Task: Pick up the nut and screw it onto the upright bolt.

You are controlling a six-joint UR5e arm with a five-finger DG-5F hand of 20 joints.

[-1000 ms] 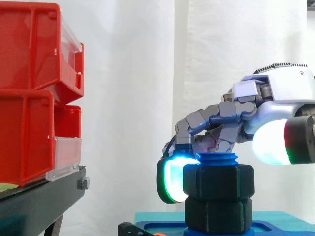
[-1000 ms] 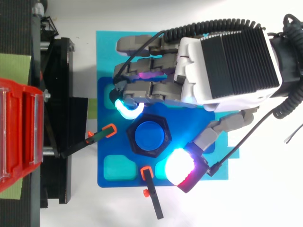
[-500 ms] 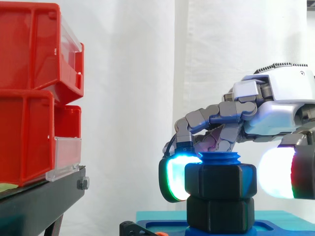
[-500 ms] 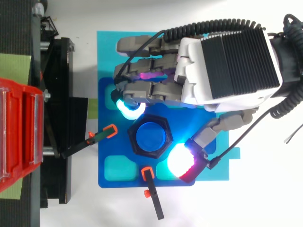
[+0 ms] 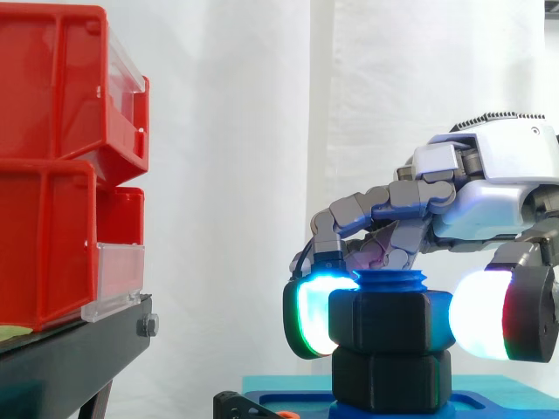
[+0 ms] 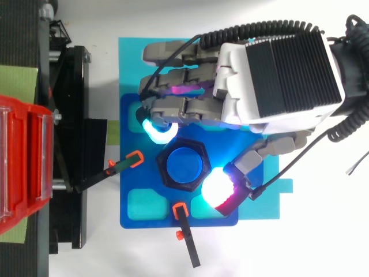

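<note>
The hand [image 6: 277,81] reaches in from the right of the frame, fingers curled down. A cyan-glowing fingertip [image 5: 310,319] presses the left side of the black nut [image 5: 390,319], and the white thumb pad [image 6: 216,188] meets its opposite corner, so the nut is pinched between them. The nut sits low-centre, threaded on the upright blue bolt [image 6: 184,163], directly above a second black hex piece [image 5: 390,380]. Beneath lies a blue plate [image 6: 130,216] on a cyan mat [image 6: 130,52]. Red bins [image 5: 52,175] fill the left, on a black stand [image 5: 70,367].
</note>
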